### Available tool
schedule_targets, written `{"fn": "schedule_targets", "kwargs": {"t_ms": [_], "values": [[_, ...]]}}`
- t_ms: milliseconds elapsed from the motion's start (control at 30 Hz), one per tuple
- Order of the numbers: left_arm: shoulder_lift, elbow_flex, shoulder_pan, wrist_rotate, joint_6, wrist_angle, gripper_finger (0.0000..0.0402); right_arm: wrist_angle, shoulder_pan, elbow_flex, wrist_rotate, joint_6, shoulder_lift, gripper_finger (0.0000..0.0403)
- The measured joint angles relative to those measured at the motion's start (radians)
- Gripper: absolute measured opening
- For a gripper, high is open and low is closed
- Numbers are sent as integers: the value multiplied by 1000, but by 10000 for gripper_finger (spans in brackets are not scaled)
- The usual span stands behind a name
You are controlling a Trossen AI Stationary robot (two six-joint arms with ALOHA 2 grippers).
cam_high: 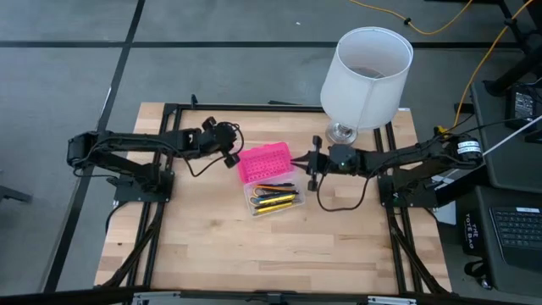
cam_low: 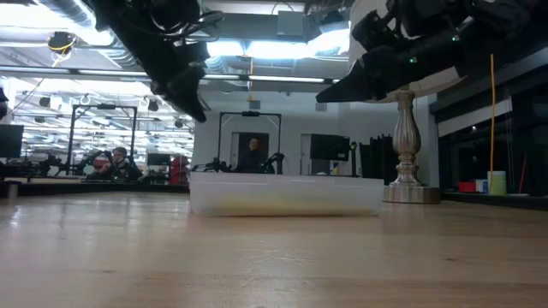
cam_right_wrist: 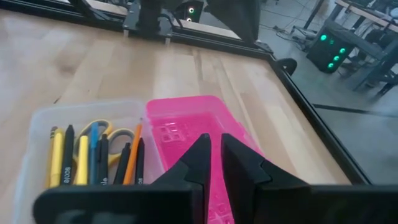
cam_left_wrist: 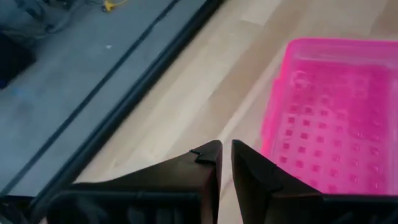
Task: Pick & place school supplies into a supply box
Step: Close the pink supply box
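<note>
The supply box lies open mid-table: its bright pink lid (cam_high: pixel 264 163) (cam_left_wrist: pixel 336 118) (cam_right_wrist: pixel 186 130) is folded back toward the far side, beside the clear base (cam_high: pixel 273 198) (cam_low: pixel 287 195). Several pens and pencils (cam_right_wrist: pixel 93 158) and the yellow-handled scissors (cam_right_wrist: pixel 115 134) lie inside the base. My left gripper (cam_high: pixel 233 158) (cam_left_wrist: pixel 225 155) hovers shut off the lid's left edge. My right gripper (cam_high: pixel 303 161) (cam_right_wrist: pixel 216 146) hovers shut off the lid's right edge. In the low view both hang well above the table.
A lamp with a white shade (cam_high: pixel 366 76) stands on its foot (cam_high: pixel 341 133) (cam_low: pixel 406 137) at the far right, close behind my right arm. Black frame bars (cam_high: pixel 161 220) run along the table's sides. Bare wood lies near the box's near side.
</note>
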Motion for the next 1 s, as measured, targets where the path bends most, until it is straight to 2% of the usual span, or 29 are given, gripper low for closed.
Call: {"fn": "schedule_targets", "kwargs": {"t_ms": [200, 400, 633, 800, 1000], "values": [[0, 0, 17, 148, -50, -20, 32, 4, -8, 0, 0, 2, 0, 43], [0, 0, 29, 158, -90, -33, 43, 7, -8, 0, 0, 25, 0, 43], [0, 0, 35, 179, -122, -70, 90, 7, -8, 0, -1, 20, 0, 43], [6, 0, 44, 247, -207, -65, 121, 6, -8, 1, -1, 21, 0, 43], [59, 0, 85, 289, -213, -65, 140, 6, -8, 1, -2, 21, 0, 43]]}}
